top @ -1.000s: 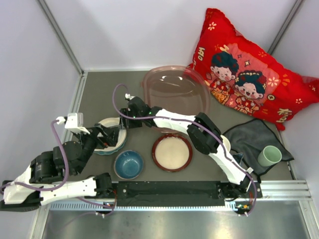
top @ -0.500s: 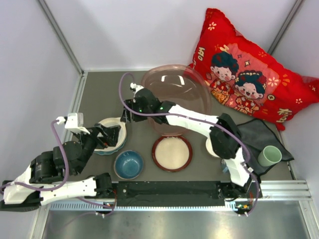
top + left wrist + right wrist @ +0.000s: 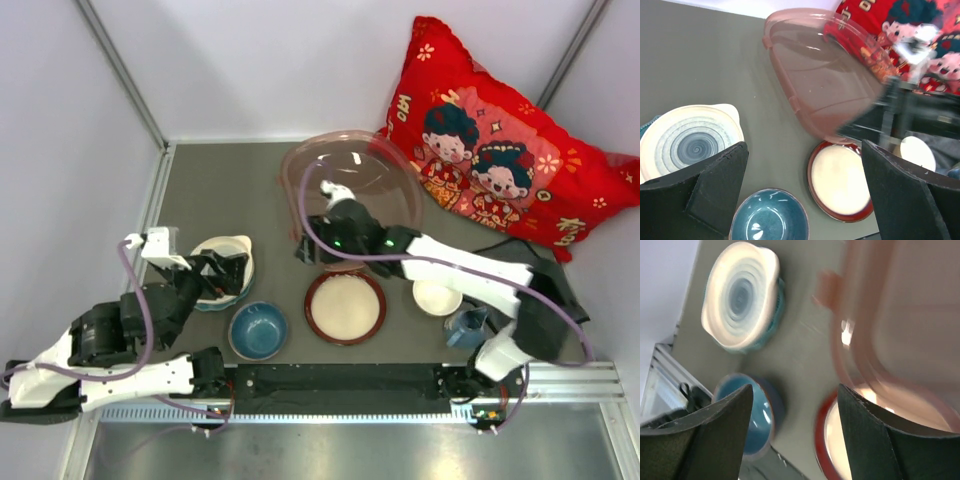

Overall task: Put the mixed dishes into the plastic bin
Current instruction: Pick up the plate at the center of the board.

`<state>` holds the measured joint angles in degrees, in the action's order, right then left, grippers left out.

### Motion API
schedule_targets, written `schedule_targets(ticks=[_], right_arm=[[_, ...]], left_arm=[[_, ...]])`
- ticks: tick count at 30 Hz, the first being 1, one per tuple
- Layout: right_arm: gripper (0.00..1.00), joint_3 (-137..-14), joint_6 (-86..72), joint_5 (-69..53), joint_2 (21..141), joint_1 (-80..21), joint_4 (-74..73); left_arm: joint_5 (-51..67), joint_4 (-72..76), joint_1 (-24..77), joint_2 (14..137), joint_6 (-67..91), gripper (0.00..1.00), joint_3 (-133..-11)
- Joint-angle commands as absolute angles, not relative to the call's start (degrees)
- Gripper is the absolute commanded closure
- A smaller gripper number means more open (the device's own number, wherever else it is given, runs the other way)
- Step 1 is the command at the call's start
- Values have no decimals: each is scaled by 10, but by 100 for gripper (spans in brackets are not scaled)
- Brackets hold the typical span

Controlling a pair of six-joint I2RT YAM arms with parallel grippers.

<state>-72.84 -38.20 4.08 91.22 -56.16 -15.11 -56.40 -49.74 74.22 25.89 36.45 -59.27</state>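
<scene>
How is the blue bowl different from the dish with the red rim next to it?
The blue bowl is glossy blue inside; the red-rimmed dish is cream inside with a dark red edge. The blue bowl is smaller across and looks deeper; the red-rimmed dish is wider and shallower. Both are round, empty and sit upright on the table.

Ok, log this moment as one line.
left gripper: open, empty, by handled plate | right gripper: open, empty, at plastic bin rim | plastic bin: looks empty
</scene>
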Motion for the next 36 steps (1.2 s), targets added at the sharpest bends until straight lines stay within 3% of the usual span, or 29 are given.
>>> schedule_targets(ticks=[1,8,15,36], right_arm=[[32,-634,-421,115,771,-579,-204],[32,-520,-512,167,613,-622,-288],[34,-394,-605,196,542,-635,-301],[42,-201,-765,227,468,-642,-237]], left_arm=[[-555,-454,744,307,343,1,-577],[-527,-364,744,331,315,1,-545],[-491,-318,744,389,324,1,-511],[-395,-148,744,537,393,2,-336]])
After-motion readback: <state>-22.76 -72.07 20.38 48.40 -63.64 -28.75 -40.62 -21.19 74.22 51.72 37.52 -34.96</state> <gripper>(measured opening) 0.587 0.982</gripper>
